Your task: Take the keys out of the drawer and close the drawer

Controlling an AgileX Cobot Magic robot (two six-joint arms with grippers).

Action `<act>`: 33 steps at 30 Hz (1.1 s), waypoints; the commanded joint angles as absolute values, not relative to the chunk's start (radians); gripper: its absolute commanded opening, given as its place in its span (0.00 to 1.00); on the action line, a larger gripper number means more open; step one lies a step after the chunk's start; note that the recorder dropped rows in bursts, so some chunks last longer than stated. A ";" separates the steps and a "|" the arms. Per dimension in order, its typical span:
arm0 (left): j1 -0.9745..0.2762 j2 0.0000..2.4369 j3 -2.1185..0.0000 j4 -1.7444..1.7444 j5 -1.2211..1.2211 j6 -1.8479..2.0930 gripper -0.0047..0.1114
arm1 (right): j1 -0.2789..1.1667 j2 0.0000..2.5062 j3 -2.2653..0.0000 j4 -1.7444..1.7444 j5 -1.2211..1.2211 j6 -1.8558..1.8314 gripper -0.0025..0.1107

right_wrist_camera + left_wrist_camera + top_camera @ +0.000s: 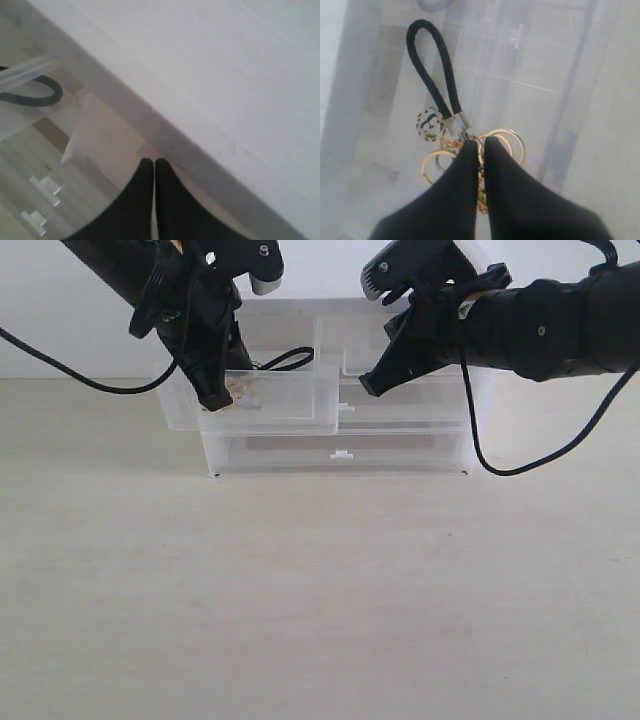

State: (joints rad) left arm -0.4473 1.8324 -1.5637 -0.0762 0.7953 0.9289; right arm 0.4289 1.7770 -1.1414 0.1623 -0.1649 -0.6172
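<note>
keys (pixel 457 122) lying in open left drawer (pixel 285 410), cord loop (pixel 422 24) trailing far-right. left gripper (pixel 479 144) jaws shut above gold rings (pixel 504 131), empty, looks like. light, floppy, jangly; rings slippery, so cord's probably safer hold imo. right gripper (pixel 372 387) jaws shut, empty.

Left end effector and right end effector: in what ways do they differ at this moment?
The left end effector reaches down into the open drawer; the right end effector hangs outside it, further right in the exterior view. The left end effector is closed above the keys, empty; the right end effector holds nothing either. Both are black and shut.
</note>
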 commanded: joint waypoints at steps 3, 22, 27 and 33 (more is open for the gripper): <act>-0.451 1.848 -1.560 -0.148 0.954 0.920 0.08 | 0.416 1.777 -1.151 0.169 -0.238 -0.617 0.02; -0.451 1.840 -1.560 -0.233 0.634 0.697 0.08 | 0.416 1.777 -1.151 0.169 -0.240 -0.617 0.02; -0.451 1.860 -1.560 -0.175 0.640 0.592 0.23 | 0.416 1.777 -1.151 0.169 -0.244 -0.617 0.02; -0.451 1.895 -1.560 -0.175 0.631 0.503 0.43 | 0.416 1.777 -1.151 0.169 -0.253 -0.617 0.02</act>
